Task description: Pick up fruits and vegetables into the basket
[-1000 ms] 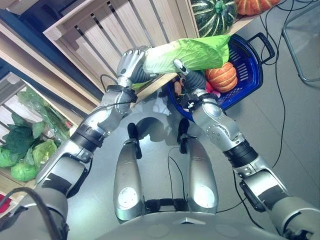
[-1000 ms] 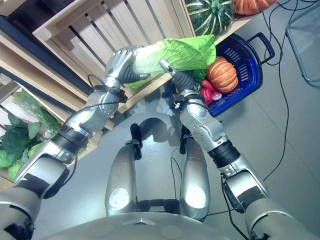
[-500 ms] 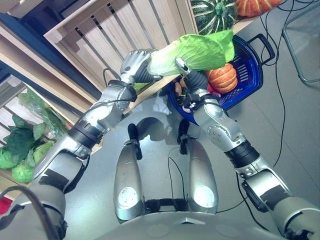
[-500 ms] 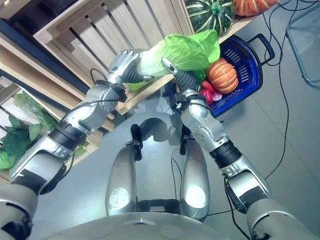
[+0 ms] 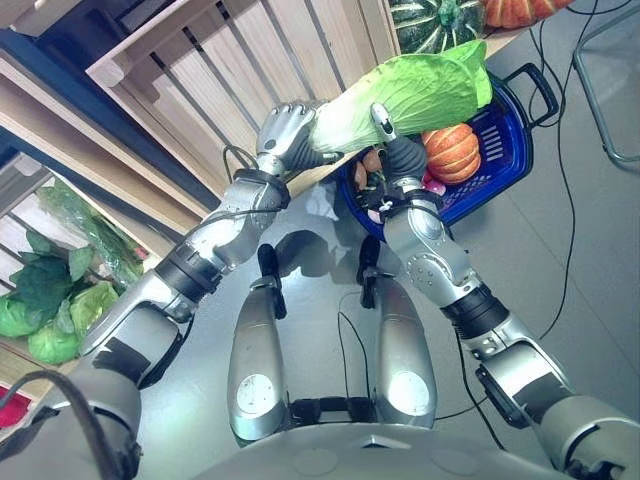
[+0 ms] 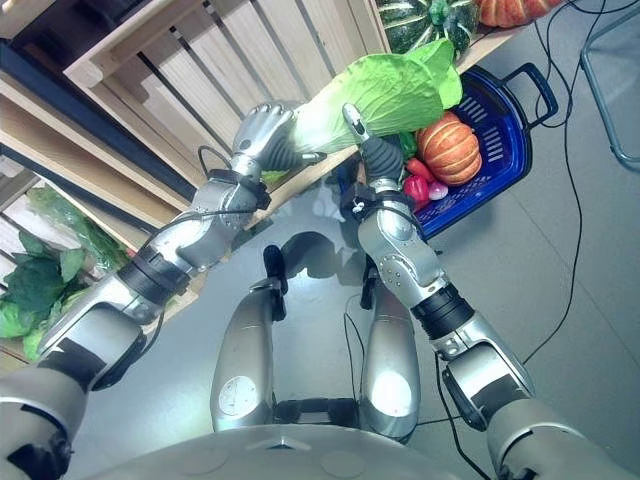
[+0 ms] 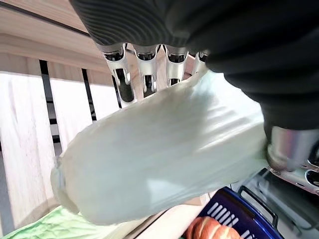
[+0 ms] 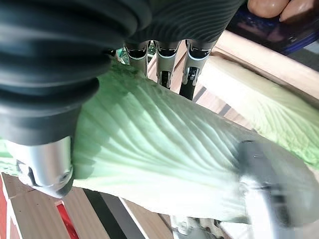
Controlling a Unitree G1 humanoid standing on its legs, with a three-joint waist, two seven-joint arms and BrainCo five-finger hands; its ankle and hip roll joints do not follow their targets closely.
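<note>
Both hands hold a long pale-green cabbage [image 5: 415, 92] in the air, its leafy end over the near rim of the blue basket [image 5: 505, 150]. My left hand [image 5: 285, 135] is curled round the white stem end [image 7: 149, 159]. My right hand [image 5: 392, 148] grips the middle from below, thumb up over the leaf [image 8: 164, 154]. An orange pumpkin [image 5: 450, 153] and some red vegetables [image 6: 417, 188] lie in the basket.
A slatted wooden crate [image 5: 230, 60] stands behind the cabbage on a wooden shelf edge. A dark green squash [image 5: 435, 12] and an orange pumpkin [image 5: 515, 8] sit on the shelf beyond the basket. Leafy greens [image 5: 50, 300] lie in a lower crate at left.
Both hands have carried the cabbage to the right and a little away from me, so its leafy end now reaches further over the basket.
</note>
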